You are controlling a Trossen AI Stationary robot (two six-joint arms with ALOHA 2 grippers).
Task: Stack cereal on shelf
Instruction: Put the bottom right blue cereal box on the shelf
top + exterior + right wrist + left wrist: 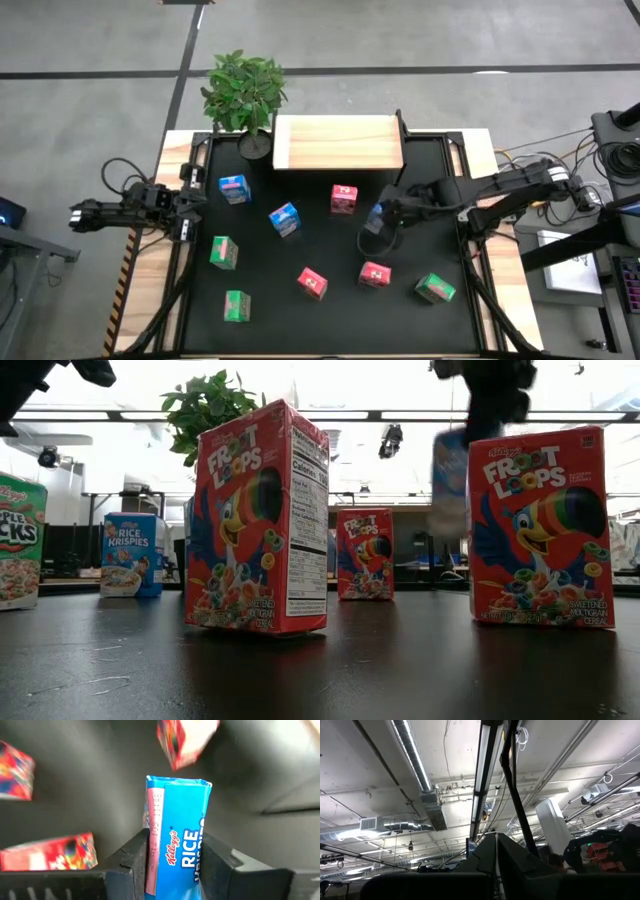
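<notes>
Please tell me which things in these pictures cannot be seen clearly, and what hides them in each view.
- Blue carton in the right gripper: high view, the gripper covers most of it; low view, it is blurred.
- Left gripper: left wrist view faces the ceiling, so the table is hidden.
- Shelf: low view, red cartons stand in front of it.
- Green carton: low view, cut off by the edge.

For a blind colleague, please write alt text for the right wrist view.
The right gripper holds a blue Rice Krispies carton between its two dark fingers, above the black mat. Three red cartons lie around it, one beyond it and two to one side.
</notes>
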